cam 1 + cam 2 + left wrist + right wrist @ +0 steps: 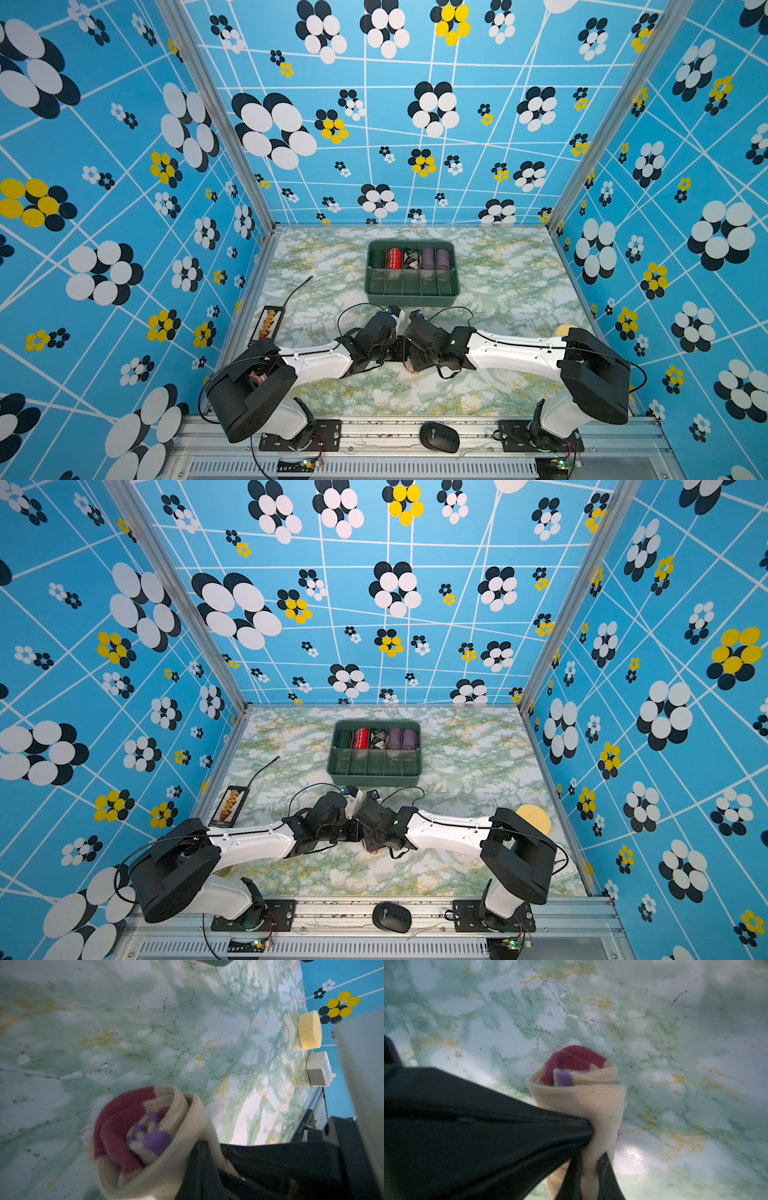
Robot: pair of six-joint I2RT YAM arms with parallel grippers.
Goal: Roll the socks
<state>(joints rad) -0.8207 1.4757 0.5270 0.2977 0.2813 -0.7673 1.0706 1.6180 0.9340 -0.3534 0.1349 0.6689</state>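
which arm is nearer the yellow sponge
Right. The right arm has its elbow next to the sponge, partly covering it in both top views; the left arm is on the opposite side, far from it.

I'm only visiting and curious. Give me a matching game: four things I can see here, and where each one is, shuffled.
Things:
1 tan socks
2 green tray
3 yellow sponge
4 black mouse

Places:
A on the metal rail at the front
B near the right wall
C pinched by the right hand
D toward the back of the table

Pairs: 1-C, 2-D, 3-B, 4-A
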